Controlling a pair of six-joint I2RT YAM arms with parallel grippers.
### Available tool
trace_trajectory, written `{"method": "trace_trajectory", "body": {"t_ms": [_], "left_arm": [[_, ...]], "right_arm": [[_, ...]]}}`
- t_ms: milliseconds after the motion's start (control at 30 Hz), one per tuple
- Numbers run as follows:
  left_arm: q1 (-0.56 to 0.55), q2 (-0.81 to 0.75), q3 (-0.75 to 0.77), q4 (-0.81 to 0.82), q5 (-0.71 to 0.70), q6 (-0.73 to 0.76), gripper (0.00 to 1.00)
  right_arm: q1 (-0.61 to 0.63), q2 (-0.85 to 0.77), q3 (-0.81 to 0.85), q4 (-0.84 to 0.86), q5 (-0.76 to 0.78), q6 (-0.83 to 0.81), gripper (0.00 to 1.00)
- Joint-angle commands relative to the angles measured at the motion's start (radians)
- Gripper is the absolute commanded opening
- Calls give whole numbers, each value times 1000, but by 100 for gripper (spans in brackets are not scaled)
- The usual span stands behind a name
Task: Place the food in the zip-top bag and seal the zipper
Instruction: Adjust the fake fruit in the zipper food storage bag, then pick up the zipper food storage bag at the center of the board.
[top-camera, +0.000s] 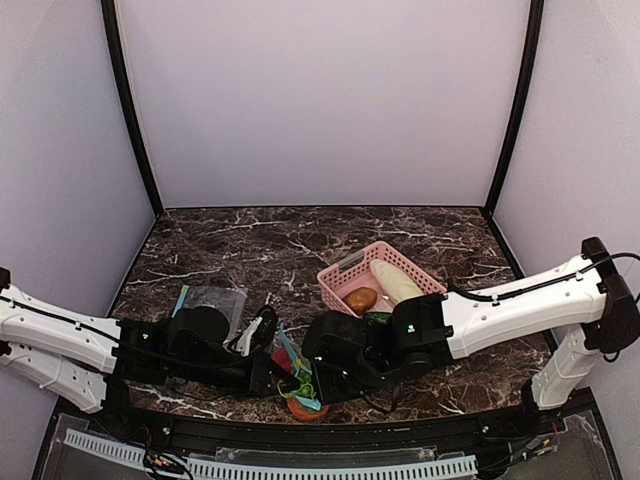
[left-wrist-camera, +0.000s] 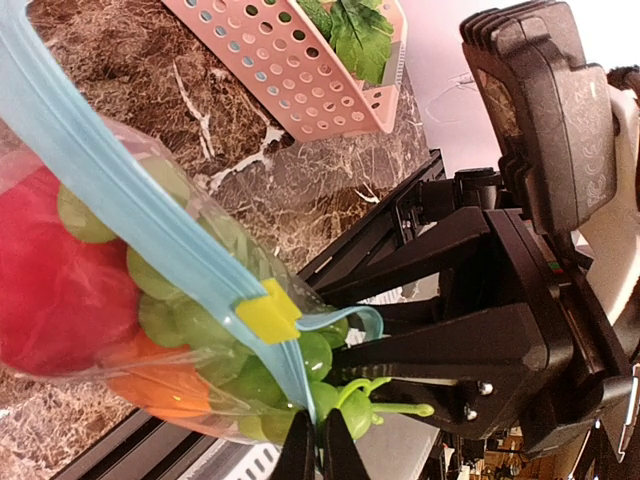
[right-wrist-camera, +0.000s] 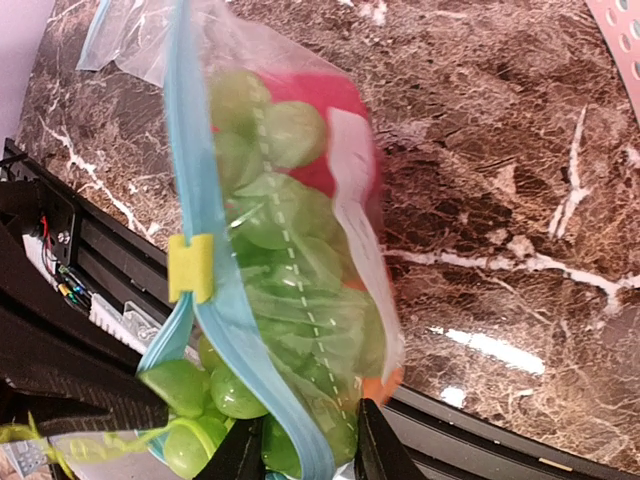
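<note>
a: pose of the two arms?

b: both reach low and inward over the near edge of the marble bench (top-camera: 230, 245), wrists meeting just ahead of the bases. the left gripper (top-camera: 283, 368) comes from the left, forearm nearly level; the right gripper (top-camera: 312, 378) comes from the right, its long white link sloping down from a raised elbow.

a: the fingers?

b: left fingers (left-wrist-camera: 300, 452) are clenched together on the lower end of the zipper (left-wrist-camera: 120, 195). right fingers (right-wrist-camera: 372, 452) stand part-way apart, grasping the bag's end, with grapes and the blue strip between them.

a: location of the zip-top bag?

b: the zip-top bag (right-wrist-camera: 300, 250) hangs between the two grippers at the near bench edge, its zipper running the length of one side. a yellow slider (right-wrist-camera: 190, 267) sits on the strip near the grasped end; beyond it the strip splits and stays parted.

a: and the food?

b: inside the bag: a green grape bunch (right-wrist-camera: 275, 260), a red fruit (left-wrist-camera: 50, 280) and an orange fruit (left-wrist-camera: 160, 385). some grapes bulge out at the parted end.

a: other items?

b: a pink basket (top-camera: 345, 275) lies behind the right gripper, holding more produce; a second clear bag (top-camera: 212, 298) lies flat to the left.
</note>
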Motion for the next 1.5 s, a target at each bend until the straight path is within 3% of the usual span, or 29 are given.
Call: {"method": "trace_trajectory", "body": {"t_ms": [0,267,433,833,1467], "left_arm": [[3,-6,72,127,83,19,1],[48,6,41,122,119,5,1],[54,8,33,124,134,8,1],[54,49,20,144,165,15,1],[54,69,-7,109,162,34,1]], "right_arm": [[-35,39,-5,-252,108,-13,28],[-42,-181,-53,-117,56,-51,45],[-55,-290,-128,-22,-6,-75,48],[-56,-244,-152,119,-75,-77,44],[-26,-197,-151,88,-101,-71,43]]}}
